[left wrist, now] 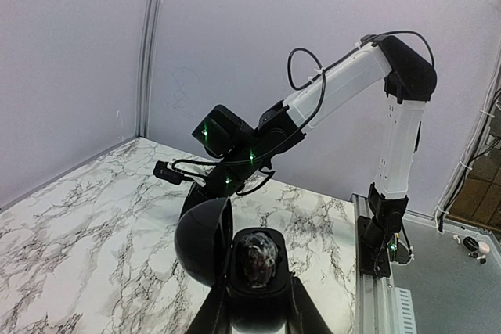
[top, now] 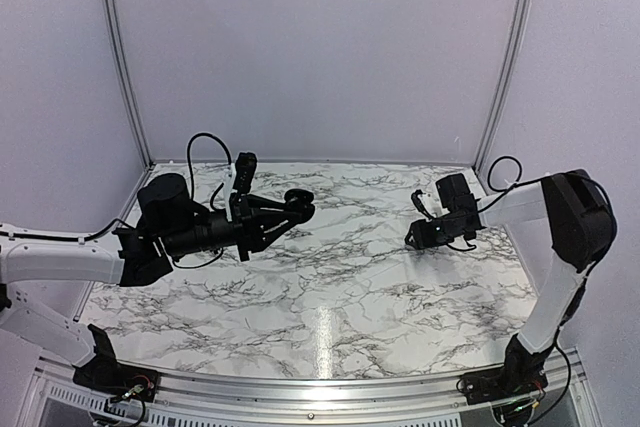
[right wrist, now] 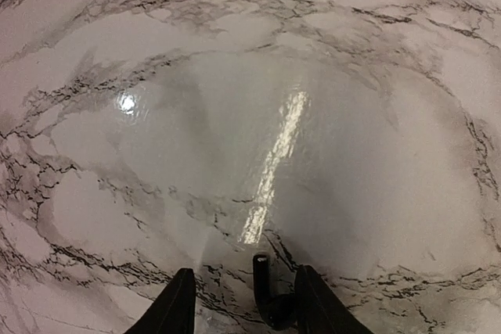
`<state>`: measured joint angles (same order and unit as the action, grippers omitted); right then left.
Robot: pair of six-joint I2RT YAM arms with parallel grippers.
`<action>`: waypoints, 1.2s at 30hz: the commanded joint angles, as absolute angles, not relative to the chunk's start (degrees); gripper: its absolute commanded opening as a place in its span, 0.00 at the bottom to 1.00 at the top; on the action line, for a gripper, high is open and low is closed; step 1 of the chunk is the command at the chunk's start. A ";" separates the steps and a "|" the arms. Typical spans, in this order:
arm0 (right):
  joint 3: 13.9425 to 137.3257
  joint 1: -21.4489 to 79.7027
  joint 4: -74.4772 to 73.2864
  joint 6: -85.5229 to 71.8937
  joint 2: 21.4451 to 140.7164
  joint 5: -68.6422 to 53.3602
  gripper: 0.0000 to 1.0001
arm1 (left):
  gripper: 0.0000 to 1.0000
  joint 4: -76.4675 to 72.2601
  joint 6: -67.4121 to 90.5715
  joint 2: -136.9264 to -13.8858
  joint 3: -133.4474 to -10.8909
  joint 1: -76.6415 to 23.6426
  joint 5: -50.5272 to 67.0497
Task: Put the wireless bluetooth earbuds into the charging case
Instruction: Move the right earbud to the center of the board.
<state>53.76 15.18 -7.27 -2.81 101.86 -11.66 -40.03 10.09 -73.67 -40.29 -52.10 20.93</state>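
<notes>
The left tool [left wrist: 258, 307] is pressed together on the charging case [left wrist: 200, 246] and holds it above the desk [left wrist: 86, 232], low in the middle of the left wrist view. The case looks black here, not pale. It is a smooth, glossy clamshell with its domed lid swung open to the left. In the round opening of the base sits a mottled grey and dark oval, and I cannot tell what it is. The two black fingers flank the base in a narrow V.

The right tool [right wrist: 243, 273] is spread, its matte black fingers standing well apart at the bottom edge of the right wrist view. Between them, against the inner side of the right-hand finger, is one black earbud [right wrist: 263, 291], with a thin rounded stem that curls into a hook at the bottom. The other finger stands clear of it, and I cannot tell how it is held.

The desk is polished white marble with dark grey veins, and a bright streak of light reflects off its middle. In the top view both tools hang over it, the left at centre left and the right at centre right. Plain pale panels with thin metal strips close in the back.
</notes>
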 commanded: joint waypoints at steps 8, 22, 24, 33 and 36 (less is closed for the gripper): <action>53.42 18.73 -4.84 -2.10 102.16 -14.84 0.35 | 0.00 -40.26 10.03 -71.87 -39.54 -51.78 20.92; 49.43 20.82 -0.64 -4.27 92.62 -16.53 0.36 | 0.00 -40.27 10.09 -72.08 -39.60 -51.78 21.71; 48.63 19.71 -0.53 -4.54 91.51 -15.28 0.37 | 0.00 -40.25 10.10 -72.08 -39.67 -51.77 21.73; 43.65 15.06 6.57 -9.04 90.67 -12.22 0.43 | 0.00 -40.25 9.70 -72.44 -40.33 -51.77 22.17; 43.44 15.03 7.25 -9.95 92.57 -11.42 0.45 | 0.00 -40.25 9.83 -72.47 -40.47 -51.77 22.41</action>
